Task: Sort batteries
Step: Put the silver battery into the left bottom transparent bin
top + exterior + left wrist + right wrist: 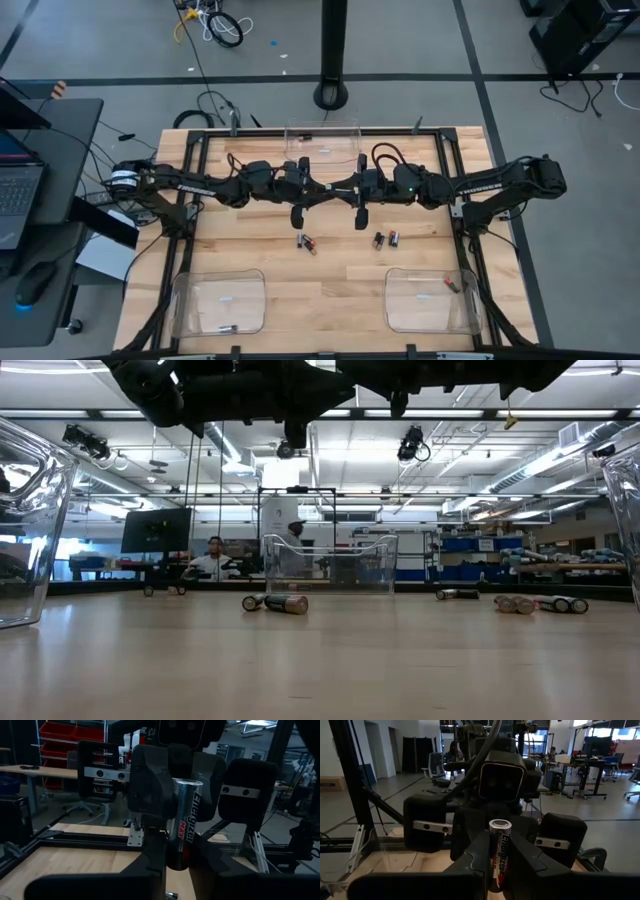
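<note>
Battery (186,820) in play is an Energizer Max cell. It stands upright in the air over the middle of the table, toward the far side, where your two arms meet nose to nose.

The right gripper (497,875) is clamped on it, with a finger pressed to each side of the cell. The left gripper (177,866) also has its fingers tight against the sides, so it reads as gripping too. The left wrist view is dark, so I'm calling that contact likely, not certain.

Both wrist views show the same upright cell, with the other arm's gripper body right behind it.

On the table below, three loose batteries (306,241) lie left of centre and two close pairs lie right of centre. The two groups are well apart, and both are nearer than the grippers.

The near-left bin (180,300) holds one cell (227,327). The near-right bin (470,312) holds one cell (452,284). The far bin (322,126) sits at the far edge, just beyond the grippers.
</note>
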Robot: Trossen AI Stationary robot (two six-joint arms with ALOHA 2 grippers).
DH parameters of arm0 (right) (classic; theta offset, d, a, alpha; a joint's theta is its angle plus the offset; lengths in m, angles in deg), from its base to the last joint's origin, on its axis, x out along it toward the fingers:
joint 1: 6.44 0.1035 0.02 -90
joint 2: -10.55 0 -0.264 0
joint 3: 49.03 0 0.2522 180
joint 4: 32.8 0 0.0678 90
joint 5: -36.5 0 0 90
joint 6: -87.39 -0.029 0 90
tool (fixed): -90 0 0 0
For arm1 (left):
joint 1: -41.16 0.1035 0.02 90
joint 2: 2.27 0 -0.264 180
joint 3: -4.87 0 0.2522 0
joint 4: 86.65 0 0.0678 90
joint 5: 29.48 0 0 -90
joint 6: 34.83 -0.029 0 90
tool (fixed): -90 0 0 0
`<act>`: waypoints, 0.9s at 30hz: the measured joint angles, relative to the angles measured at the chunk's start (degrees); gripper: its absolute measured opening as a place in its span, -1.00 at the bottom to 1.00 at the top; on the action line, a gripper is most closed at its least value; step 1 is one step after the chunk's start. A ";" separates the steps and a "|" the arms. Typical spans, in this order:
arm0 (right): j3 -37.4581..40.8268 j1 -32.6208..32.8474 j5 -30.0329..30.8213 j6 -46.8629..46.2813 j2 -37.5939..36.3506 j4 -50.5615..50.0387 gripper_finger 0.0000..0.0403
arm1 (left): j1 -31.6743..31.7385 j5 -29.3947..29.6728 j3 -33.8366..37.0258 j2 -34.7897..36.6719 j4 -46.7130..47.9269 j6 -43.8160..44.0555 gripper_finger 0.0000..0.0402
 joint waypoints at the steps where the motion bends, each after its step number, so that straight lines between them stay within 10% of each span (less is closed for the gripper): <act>1: 0.00 0.00 0.00 0.02 0.00 -0.01 -0.72 | 0.00 0.00 0.00 0.00 -0.02 0.02 -0.71; 27: 0.02 -0.11 2.82 1.62 -9.01 -4.85 -0.11 | -0.02 -0.61 -0.02 0.05 3.32 -1.19 -0.71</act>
